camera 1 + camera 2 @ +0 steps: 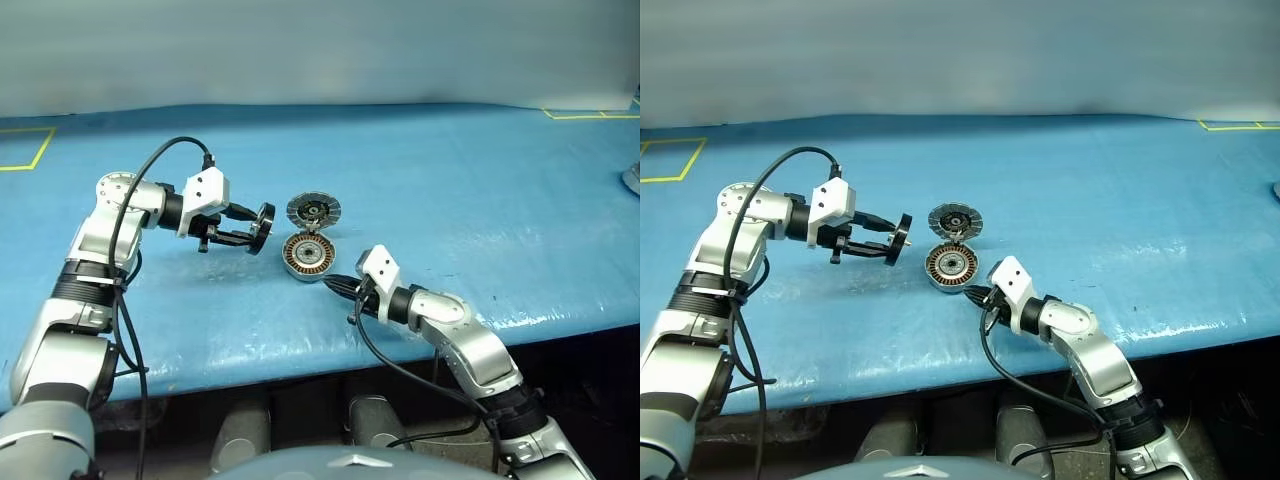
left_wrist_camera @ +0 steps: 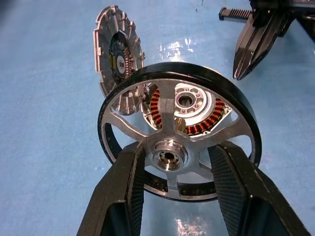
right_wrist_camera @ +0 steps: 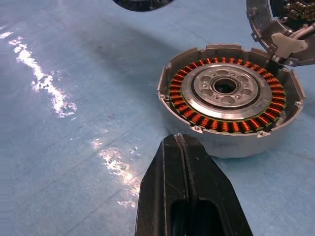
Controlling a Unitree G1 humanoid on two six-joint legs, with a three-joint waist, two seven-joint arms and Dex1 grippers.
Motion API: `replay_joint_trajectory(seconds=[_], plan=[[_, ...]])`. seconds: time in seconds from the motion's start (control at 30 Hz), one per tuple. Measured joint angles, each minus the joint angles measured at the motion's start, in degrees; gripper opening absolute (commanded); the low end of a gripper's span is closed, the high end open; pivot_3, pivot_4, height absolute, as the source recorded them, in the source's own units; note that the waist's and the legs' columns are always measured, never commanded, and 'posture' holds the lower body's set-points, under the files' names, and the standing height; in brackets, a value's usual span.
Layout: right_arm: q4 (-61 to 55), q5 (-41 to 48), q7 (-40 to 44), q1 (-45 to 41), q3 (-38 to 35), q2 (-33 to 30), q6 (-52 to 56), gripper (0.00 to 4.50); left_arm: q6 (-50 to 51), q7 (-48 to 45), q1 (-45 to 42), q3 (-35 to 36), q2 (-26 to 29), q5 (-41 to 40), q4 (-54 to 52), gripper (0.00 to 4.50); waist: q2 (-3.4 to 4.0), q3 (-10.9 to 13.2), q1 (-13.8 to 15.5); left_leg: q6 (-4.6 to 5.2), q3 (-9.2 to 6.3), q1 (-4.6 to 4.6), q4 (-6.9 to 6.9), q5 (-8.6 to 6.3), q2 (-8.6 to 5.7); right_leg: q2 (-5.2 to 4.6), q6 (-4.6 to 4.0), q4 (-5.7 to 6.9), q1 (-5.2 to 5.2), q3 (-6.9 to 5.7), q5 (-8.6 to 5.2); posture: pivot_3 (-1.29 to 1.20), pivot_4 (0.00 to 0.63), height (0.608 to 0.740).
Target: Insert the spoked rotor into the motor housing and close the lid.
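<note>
The left gripper (image 1: 258, 228) is pinching the spoked rotor (image 1: 264, 228) by its middle, holding it on edge above the blue table (image 1: 480, 200), off the surface; in the left wrist view one ribbed black finger (image 2: 132, 182) is pressing against the wheel on each side of the hub, and the silver spokes are framing what lies beyond.

The motor housing (image 1: 309, 256) is sitting flat on the table, just at the rotor's four o'clock and near it but apart from it; its mouth is facing up, showing the ring of copper-brown windings around a silver central hub; nothing is sitting inside it.

The lid (image 1: 314, 210) is standing open at the housing's twelve o'clock, tilted back on its hinge and turning its inner face with the dark segmented ring toward the camera; the hinge is joining it to the housing's far rim.

The right gripper (image 1: 332, 281) is lying low over the table at the housing's five o'clock, its two black fingers pressed together with nothing between them; the right wrist view is showing their joined tip (image 3: 183, 147) just short of the housing's grey wall, and whether it is touching the wall I cannot tell.

Yellow tape lines (image 1: 30, 160) are marking the table at its far ten o'clock and two o'clock corners.
</note>
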Motion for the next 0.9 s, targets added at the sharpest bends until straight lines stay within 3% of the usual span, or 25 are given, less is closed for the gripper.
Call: replay_joint_trajectory(seconds=[0.17,0.5,0.9], plan=[[0.0,4.6,3.2,1.1,-3.0,2.2,-2.3,0.00,0.3,0.2,-1.3,-2.0,-3.2,0.3,3.0,1.96,0.00,0.0,0.1,0.00,0.01,0.02,0.06,0.03,0.00,0.00,0.00,0.05,0.02,0.01,0.02,0.00,0.150,0.740],[0.2,4.3,3.1,2.6,-3.9,2.2,-3.1,0.00,-4.3,1.6,-5.9,-4.1,-8.9,2.8,11.6,1.96,0.00,0.0,0.0,0.00,0.05,0.07,0.06,0.04,-0.01,0.01,0.00,0.18,0.00,0.05,0.00,0.00,0.150,0.740],[2.6,6.0,5.5,3.9,-4.5,3.5,-5.6,0.00,-8.4,1.1,-8.6,-6.4,-11.3,5.4,17.3,1.96,0.00,0.0,0.0,0.00,0.08,0.10,0.06,0.05,-0.01,0.01,0.00,0.21,0.00,0.10,0.00,0.00,0.150,0.740]])
